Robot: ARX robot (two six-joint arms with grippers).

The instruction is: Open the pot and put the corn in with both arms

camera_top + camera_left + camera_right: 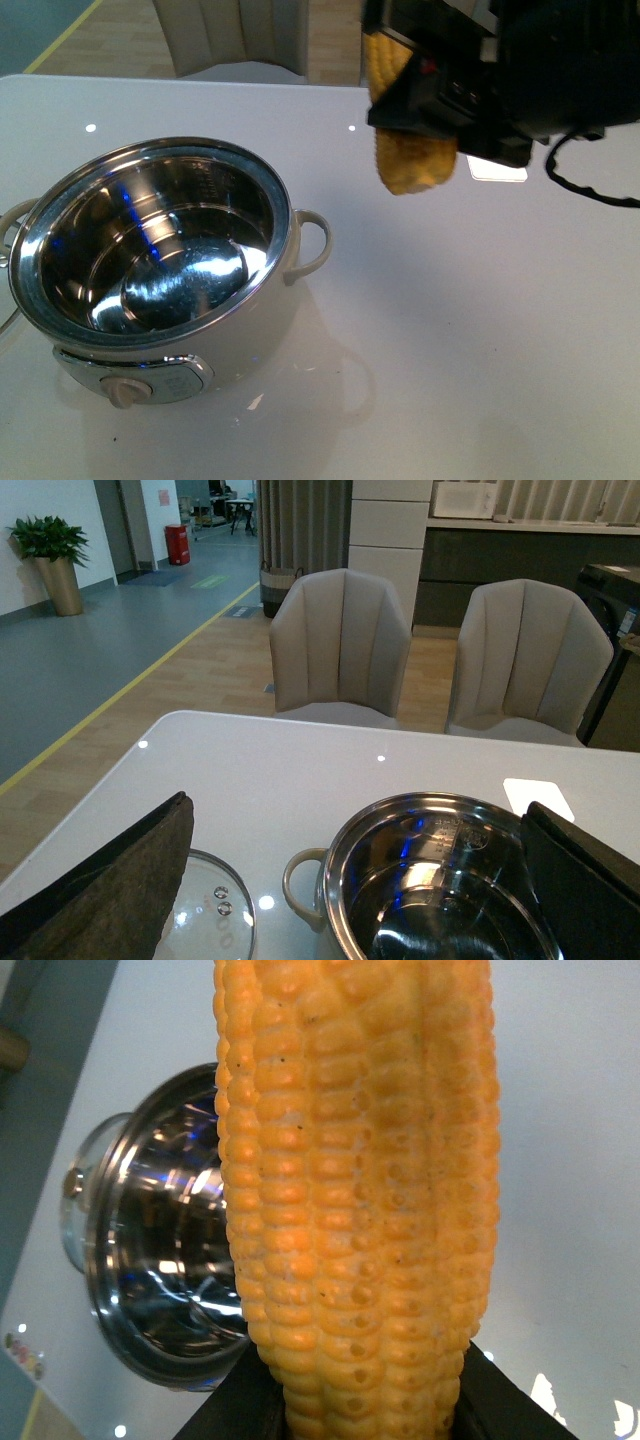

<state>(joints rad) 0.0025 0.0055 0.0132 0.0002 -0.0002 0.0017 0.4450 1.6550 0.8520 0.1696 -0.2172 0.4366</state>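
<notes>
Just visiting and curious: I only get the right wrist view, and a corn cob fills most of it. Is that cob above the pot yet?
Observer: No. In the front view the corn hangs in the right gripper, off to the right of the pot, over bare table.
Operator: Is anything inside the pot?
Observer: Nothing. The front view shows its whole steel inside bare.
Operator: Where's its lid?
Observer: The left wrist view shows a glass lid lying flat on the table beside the pot.
</notes>
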